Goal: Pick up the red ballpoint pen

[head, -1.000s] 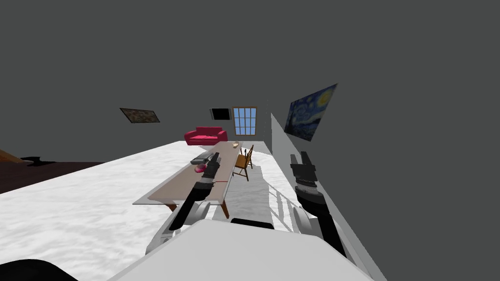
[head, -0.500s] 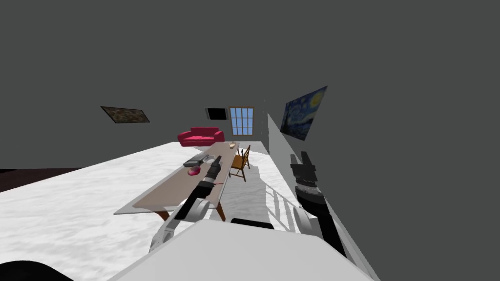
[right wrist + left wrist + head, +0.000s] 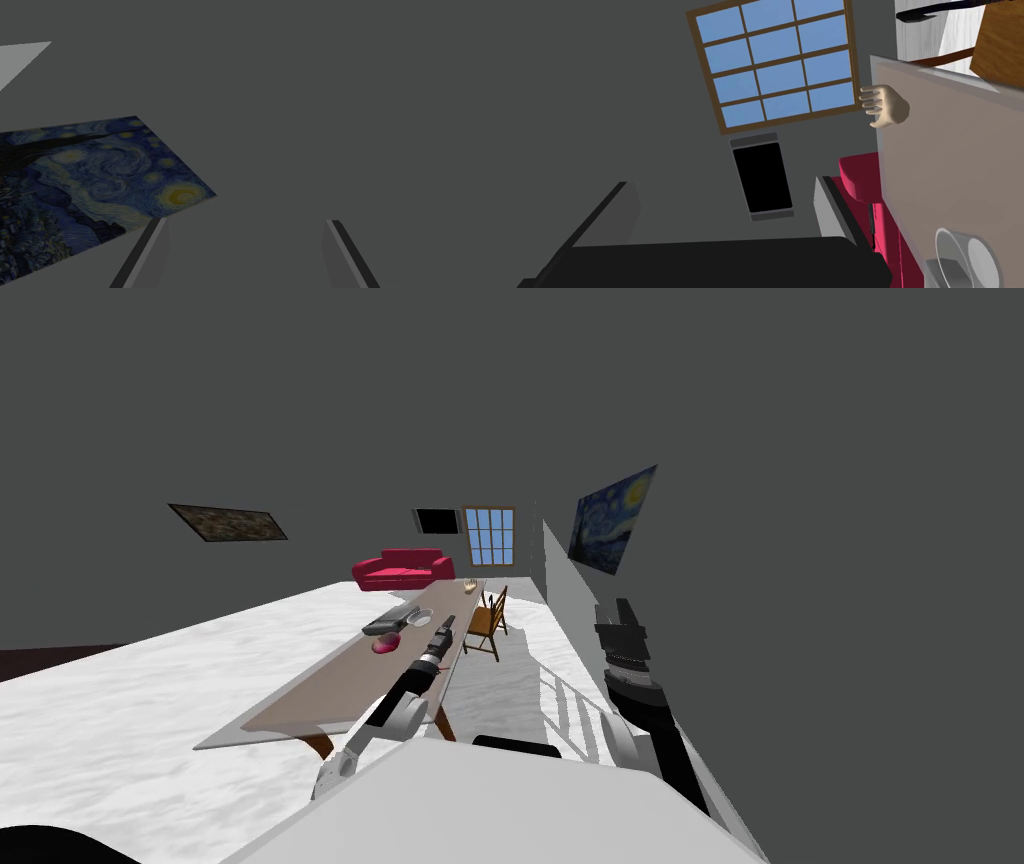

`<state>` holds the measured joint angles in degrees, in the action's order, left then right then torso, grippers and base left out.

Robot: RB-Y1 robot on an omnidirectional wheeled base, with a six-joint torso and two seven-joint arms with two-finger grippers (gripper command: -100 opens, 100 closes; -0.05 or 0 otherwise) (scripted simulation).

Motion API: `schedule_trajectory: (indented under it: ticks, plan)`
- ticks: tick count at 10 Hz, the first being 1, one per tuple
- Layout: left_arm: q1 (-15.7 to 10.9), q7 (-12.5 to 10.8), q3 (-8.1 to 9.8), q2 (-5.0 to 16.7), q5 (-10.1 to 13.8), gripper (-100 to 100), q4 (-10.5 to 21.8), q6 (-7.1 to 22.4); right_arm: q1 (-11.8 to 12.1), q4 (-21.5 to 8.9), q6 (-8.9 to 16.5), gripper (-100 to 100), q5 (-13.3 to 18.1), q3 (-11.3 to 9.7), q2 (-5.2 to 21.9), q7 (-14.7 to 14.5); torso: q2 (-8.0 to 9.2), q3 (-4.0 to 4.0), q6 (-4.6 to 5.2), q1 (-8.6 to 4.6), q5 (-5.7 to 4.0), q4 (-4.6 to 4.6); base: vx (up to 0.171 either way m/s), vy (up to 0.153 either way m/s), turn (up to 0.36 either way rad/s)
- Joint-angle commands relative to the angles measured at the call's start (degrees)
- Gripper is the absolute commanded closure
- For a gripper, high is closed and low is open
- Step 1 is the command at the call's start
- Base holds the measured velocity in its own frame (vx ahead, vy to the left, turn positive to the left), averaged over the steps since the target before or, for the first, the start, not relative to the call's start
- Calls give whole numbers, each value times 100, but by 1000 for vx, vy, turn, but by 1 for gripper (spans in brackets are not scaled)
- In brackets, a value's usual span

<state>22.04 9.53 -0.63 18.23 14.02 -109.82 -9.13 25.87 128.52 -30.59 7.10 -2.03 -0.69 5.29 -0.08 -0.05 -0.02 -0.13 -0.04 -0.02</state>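
Observation:
A long brown table (image 3: 320, 693) runs away from me. My left arm reaches out over its right side, and the left gripper (image 3: 444, 632) hovers there, open and holding nothing. In the left wrist view the left gripper (image 3: 722, 182) looks along the table (image 3: 962, 150) toward its far end. The red pen is too small to tell beside my left forearm. The right gripper (image 3: 620, 616) is raised at my right by the wall, and in the right wrist view it (image 3: 245, 222) stands open and holds nothing.
A dark red bowl-like thing (image 3: 384, 644), a grey bowl (image 3: 421, 615) (image 3: 964, 255) and a dark flat object (image 3: 385, 621) lie left of the left gripper. A beige hand model (image 3: 470, 585) (image 3: 884, 106) sits at the far end. A wooden chair (image 3: 487, 623) stands right of the table. Beyond is a red sofa (image 3: 402, 568).
My view has swung, so the table sits further left in the picture. The left gripper has drifted from near the grey bowl toward the table's right edge. The right arm has stayed put.

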Motion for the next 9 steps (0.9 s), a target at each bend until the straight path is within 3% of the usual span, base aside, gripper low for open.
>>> schedule_trajectory:
  ticks: [1, 2, 3, 4, 5, 6, 7, 8, 9]
  plan:
    - [-69, 15, 5, 130, 249, -100, 264, 286, 0, 0, 0, 0, 0, 0, 0, 0, 0, 0, 0, 0, 0, 0, 33, -41, -95]
    - [-69, 15, 5, 130, 249, -100, 264, 310, 0, 0, 0, 0, 0, 0, 0, 0, -3, -1, 2, 0, 0, 0, 28, -32, -42]
    - [-151, 27, 3, 240, 467, -100, 544, 489, 0, 0, 0, 0, 0, 0, 0, 0, -1, -1, 0, 1, 0, 0, 27, -37, -105]
    - [-151, 27, 3, 240, 467, -100, 544, 548, 0, 0, 0, 0, 0, 0, 0, 0, -1, 0, 2, 0, 0, 0, 28, -30, -37]
    - [-232, 43, 0, 346, 686, -100, 761, 780, 0, 0, 0, 0, 0, 0, 0, 0, -1, 0, -1, 2, 0, 0, 35, -30, -82]
    - [-232, 43, 0, 346, 686, -100, 834, 789, 0, 0, 0, 0, 0, 0, 0, 0, -4, -2, 2, 3, 0, 0, 32, -18, -51]
    - [-313, 62, -1, 447, 904, -100, 1068, 1033, 0, 0, 0, 0, 0, 0, 0, 0, -2, -1, -1, 6, 1, 0, 42, -19, -81]
    - [-313, 62, -1, 447, 904, -100, 1133, 1033, 0, 0, 0, 0, 0, 0, 0, 0, -5, -3, 1, 6, 1, -1, 35, -17, -58]
    - [-392, 85, -3, 543, 1121, -100, 1293, 1278, 0, 0, 0, 0, 0, 0, 0, 0, -3, -2, -1, 7, 1, -1, 46, -16, -100]
